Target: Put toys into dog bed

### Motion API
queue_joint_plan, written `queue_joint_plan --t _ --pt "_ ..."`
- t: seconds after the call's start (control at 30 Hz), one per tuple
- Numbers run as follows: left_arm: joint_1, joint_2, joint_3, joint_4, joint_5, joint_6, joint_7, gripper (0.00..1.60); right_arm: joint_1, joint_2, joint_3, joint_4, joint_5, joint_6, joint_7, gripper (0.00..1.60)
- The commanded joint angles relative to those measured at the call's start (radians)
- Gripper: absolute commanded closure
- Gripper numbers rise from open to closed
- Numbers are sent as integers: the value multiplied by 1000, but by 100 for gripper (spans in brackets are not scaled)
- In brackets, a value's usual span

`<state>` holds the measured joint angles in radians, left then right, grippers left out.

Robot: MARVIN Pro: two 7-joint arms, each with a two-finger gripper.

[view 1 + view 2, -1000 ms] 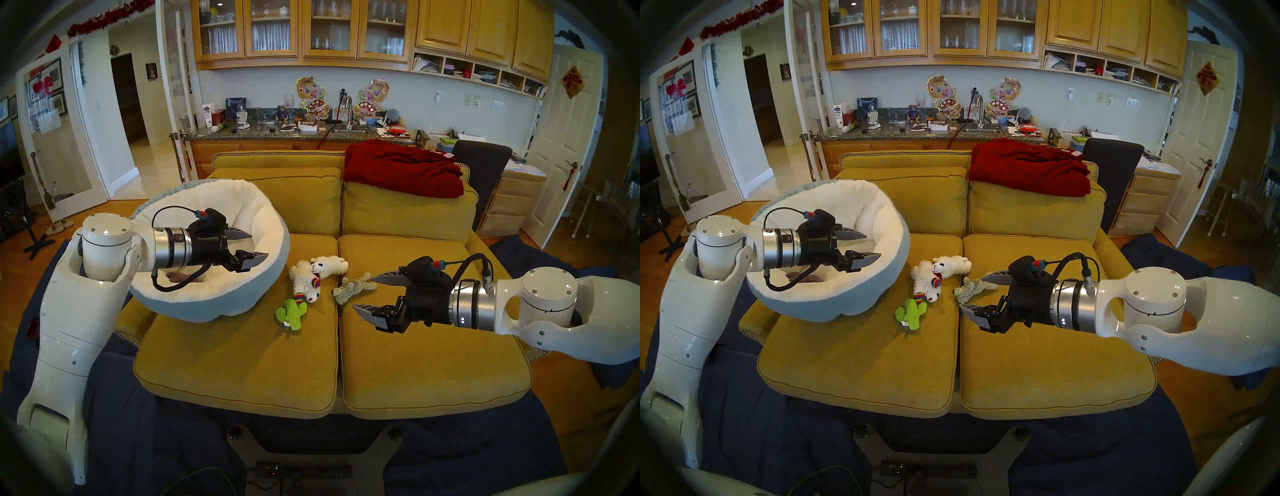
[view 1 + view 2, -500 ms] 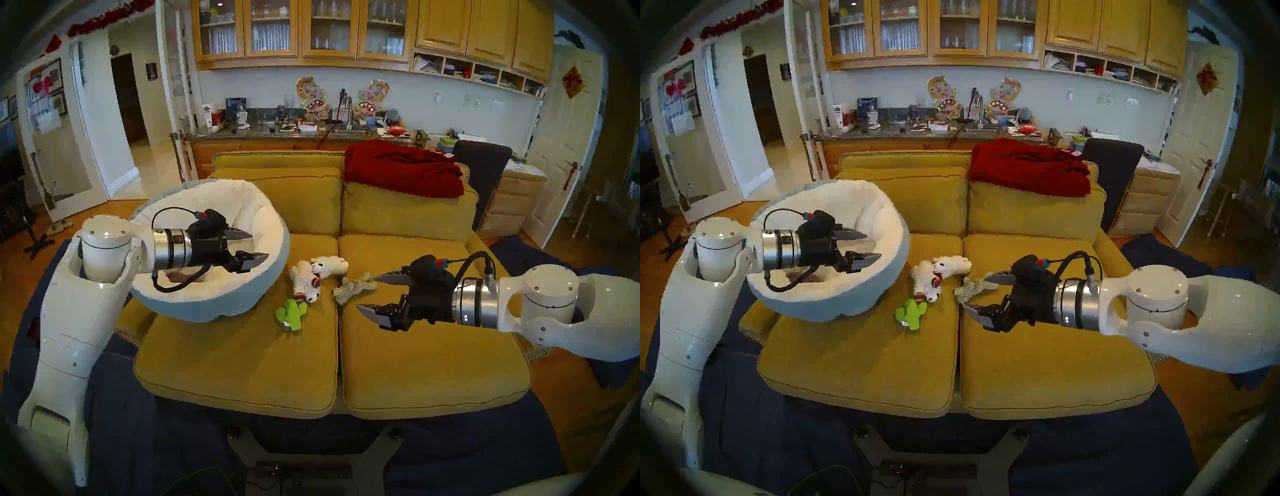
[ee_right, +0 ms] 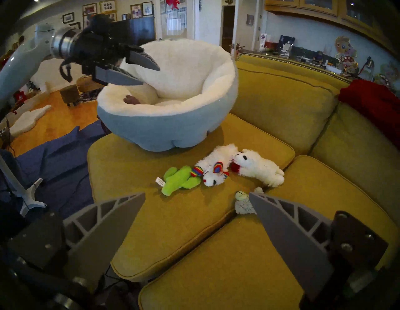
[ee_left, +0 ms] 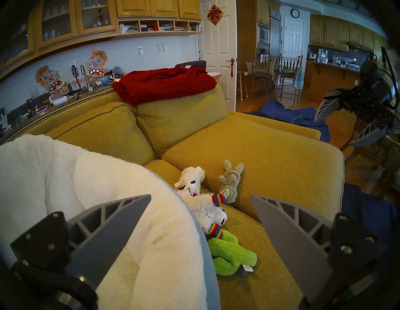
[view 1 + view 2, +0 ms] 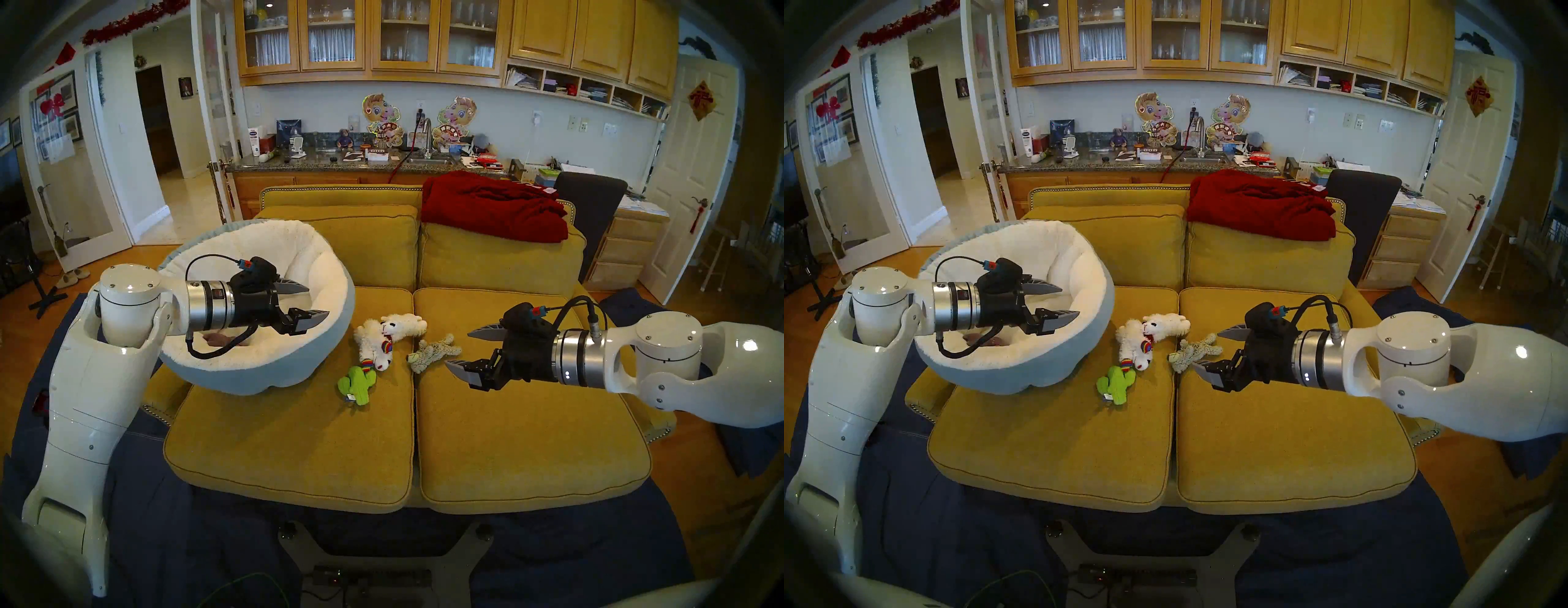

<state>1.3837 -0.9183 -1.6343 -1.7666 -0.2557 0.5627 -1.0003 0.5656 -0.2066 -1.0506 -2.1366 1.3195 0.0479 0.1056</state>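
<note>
The dog bed (image 5: 271, 373), cream-lined with a blue-grey shell, sits on the sofa's left cushion. A purple-grey toy (image 5: 218, 338) lies inside it. My left gripper (image 5: 318, 302) hovers open and empty over the bed's bowl. On the seat between the cushions lie a white lamb (image 5: 405, 326), a rainbow-trimmed lamb (image 5: 373, 344), a green cactus (image 5: 358, 384) and a shaggy tan toy (image 5: 432, 352). My right gripper (image 5: 457, 349) is open and empty, just right of the tan toy (image 3: 243, 204) and above the right cushion.
A dark red blanket (image 5: 492, 208) drapes over the mustard sofa's (image 5: 297, 446) right back cushion. Dark blue cloth (image 5: 169, 530) covers the floor in front of and beside the sofa. A cluttered counter (image 5: 339, 163) runs behind it.
My right gripper has drawn back to the right, away from the tan toy, and turned slightly at the wrist. The left arm and the toys have not moved.
</note>
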Motion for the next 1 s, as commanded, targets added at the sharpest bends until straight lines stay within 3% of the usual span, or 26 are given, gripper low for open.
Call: queue_joint_plan --t 0.0,0.37,0.97 --pt "-27 4 -20 -17 -5 -7 3 0 -85 -111 67 29 30 -36 -28 0" --pt "-27 4 -19 -17 -5 -7 4 0 -239 -250 166 152 72 -61 -12 0" --pt "-27 5 -19 -18 -7 -8 5 0 -434 -454 315 457 78 -65 137 0"
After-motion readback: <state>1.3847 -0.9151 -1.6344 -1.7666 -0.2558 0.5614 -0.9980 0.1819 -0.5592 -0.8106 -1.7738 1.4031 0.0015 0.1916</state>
